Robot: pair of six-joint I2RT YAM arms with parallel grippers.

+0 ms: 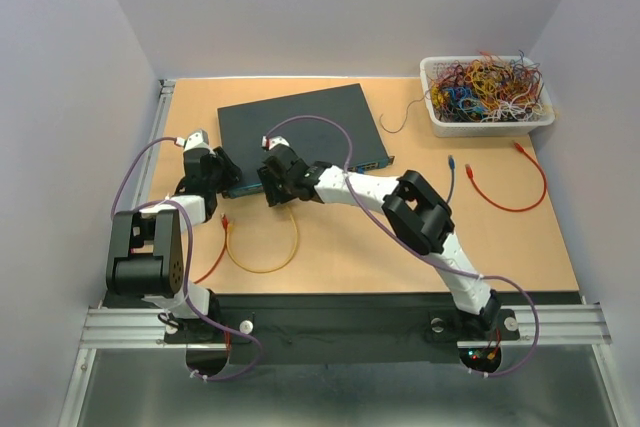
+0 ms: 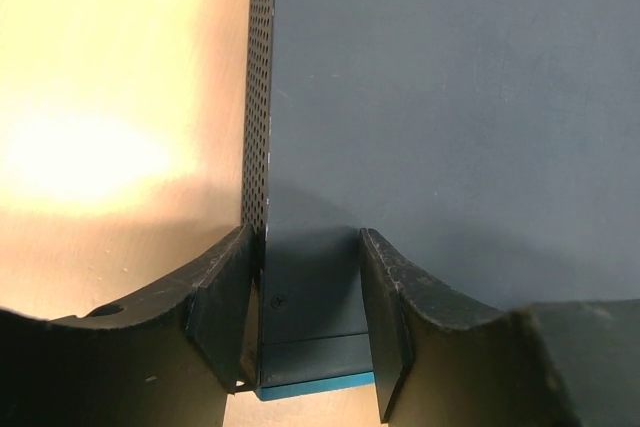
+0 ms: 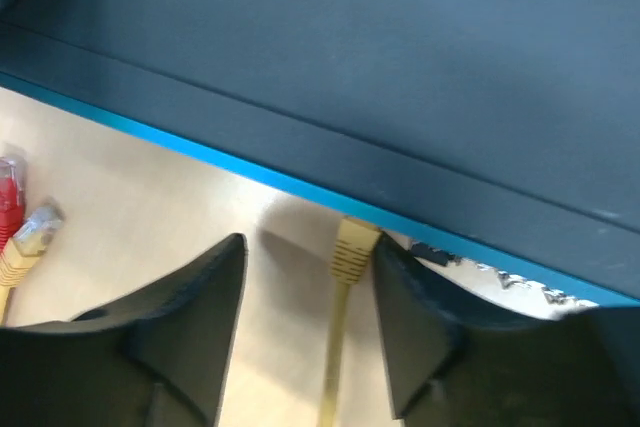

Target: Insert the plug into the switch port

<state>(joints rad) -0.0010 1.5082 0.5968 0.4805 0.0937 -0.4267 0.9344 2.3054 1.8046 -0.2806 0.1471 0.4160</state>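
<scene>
The dark teal switch box lies flat at the table's middle, its narrow front face towards me. A yellow plug on a yellow cable points at that face. Its tip is tucked under the blue front edge, so the switch port itself is hidden. My right gripper is open around the plug, which lies close to the right finger. My left gripper is closed on the box's left front corner, one finger against the perforated side wall.
A second yellow plug and a red plug lie left of my right gripper. A white mesh basket of coloured wires stands at the back right. A red cable and a blue-tipped cable lie to the right.
</scene>
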